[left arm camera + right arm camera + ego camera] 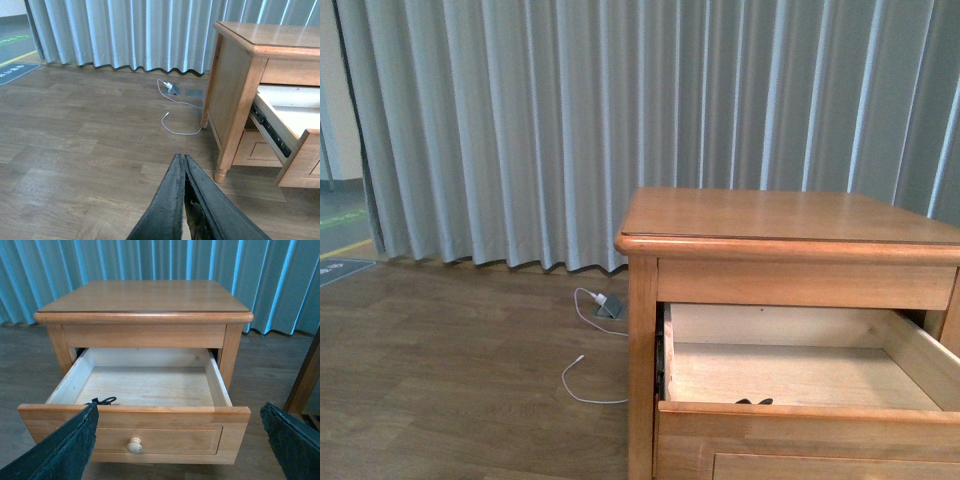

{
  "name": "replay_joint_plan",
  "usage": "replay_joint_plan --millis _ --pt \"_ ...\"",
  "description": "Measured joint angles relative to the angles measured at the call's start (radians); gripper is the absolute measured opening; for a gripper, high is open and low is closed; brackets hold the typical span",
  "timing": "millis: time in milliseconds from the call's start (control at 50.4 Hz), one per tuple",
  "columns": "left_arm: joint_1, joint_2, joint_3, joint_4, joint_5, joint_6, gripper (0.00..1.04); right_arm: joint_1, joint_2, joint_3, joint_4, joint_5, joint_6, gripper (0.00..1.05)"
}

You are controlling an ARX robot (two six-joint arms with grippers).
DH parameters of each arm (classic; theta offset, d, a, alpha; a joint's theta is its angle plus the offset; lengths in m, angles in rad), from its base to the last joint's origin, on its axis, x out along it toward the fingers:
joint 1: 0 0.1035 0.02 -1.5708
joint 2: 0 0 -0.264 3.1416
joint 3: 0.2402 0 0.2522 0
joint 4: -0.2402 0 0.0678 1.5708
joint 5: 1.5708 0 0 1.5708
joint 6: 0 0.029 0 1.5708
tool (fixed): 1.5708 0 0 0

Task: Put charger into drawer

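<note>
Right claw (179, 410) agape outside drawer (165, 437); charger (103, 401) inside, apart from claw.

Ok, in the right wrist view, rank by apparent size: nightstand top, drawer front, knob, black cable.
1. Drawer front, but it sits nearer the camera, so unsure against the top.
2. Nightstand top.
3. Knob and the visible bit of black cable look alike; the rest of the cable is hidden.

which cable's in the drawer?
The black cable, inside the upper drawer behind its front panel. The white cable lies on the floor beside the nightstand.
</note>
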Motion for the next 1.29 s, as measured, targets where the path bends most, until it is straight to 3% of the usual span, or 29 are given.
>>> replay_joint_plan --millis 119,199,318,496,834,1291 --pt "0.000 0.000 0.000 0.000 0.000 0.000 0.28 0.006 0.000 0.002 -0.011 0.018 -0.006 0.97" --pt "0.000 0.000 0.000 0.000 0.000 0.000 0.44 0.034 0.016 0.036 -0.158 0.109 -0.019 0.97" --pt "0.000 0.000 0.000 0.000 0.000 0.000 0.69 0.052 0.127 0.079 -0.280 0.082 -0.016 0.97" --pt "0.000 0.000 0.000 0.000 0.000 0.000 0.99 0.071 0.345 0.128 -0.251 0.064 0.000 0.97" --pt "0.000 0.000 0.000 0.000 0.000 0.002 0.99 0.156 0.827 0.324 -0.130 0.085 0.051 0.97" --pt "0.000 0.000 0.000 0.000 0.000 0.002 0.99 0.238 1.192 0.524 -0.028 0.254 0.190 0.97"
